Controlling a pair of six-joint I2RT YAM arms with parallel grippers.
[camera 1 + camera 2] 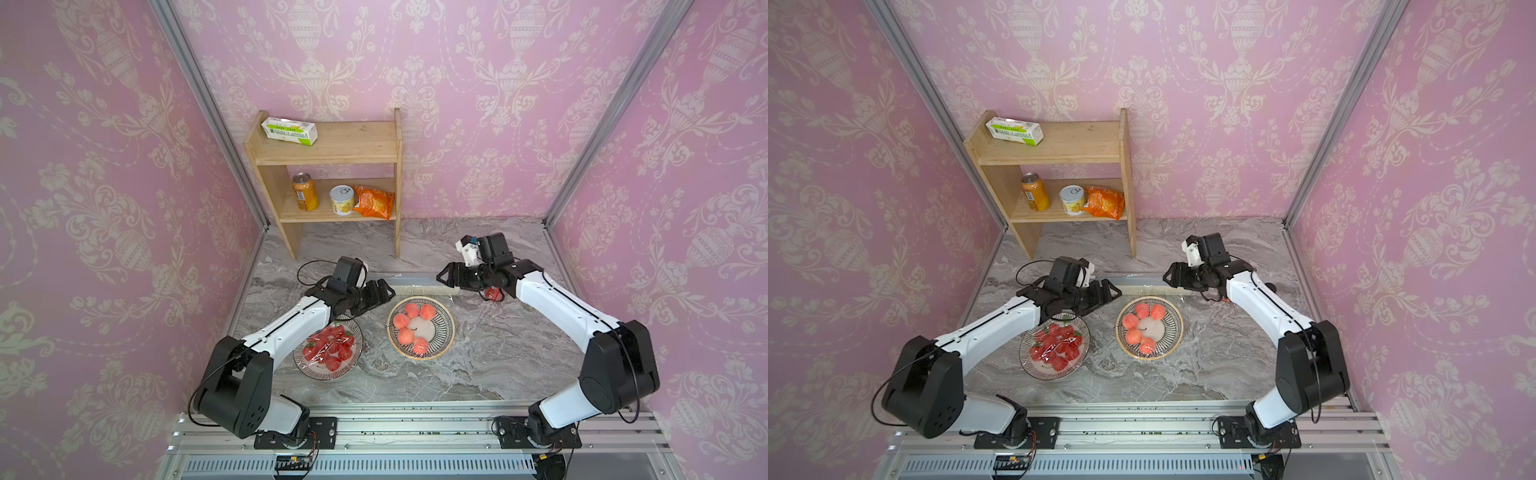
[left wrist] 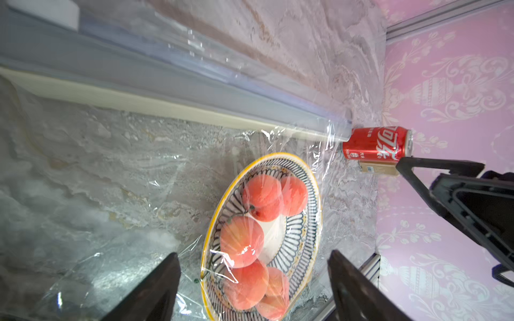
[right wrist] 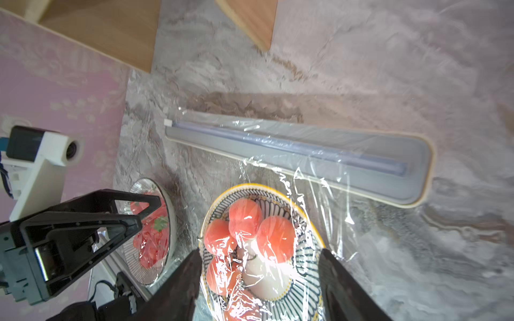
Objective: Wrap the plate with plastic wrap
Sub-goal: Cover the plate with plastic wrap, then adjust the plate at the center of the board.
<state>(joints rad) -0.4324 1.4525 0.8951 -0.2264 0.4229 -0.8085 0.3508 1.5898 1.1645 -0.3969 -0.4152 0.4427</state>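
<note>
Right wrist view: right pincer (image 3: 260, 251) and left pincer (image 3: 150, 211) released, plastic wrap (image 3: 311, 180) over plate (image 3: 219, 205).

Pink wallpaper (image 1: 457, 83) with cream urn patterns is covering three walls, with metal posts (image 1: 211, 108) running up the corners. A small wooden shelf (image 1: 357, 143) is standing at the back of the grey marble tabletop (image 1: 498, 357) in soft, even light.

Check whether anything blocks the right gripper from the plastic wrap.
Nothing visible does: the open right gripper faces the plastic wrap draped over the peach plate, with no object between them.
</note>
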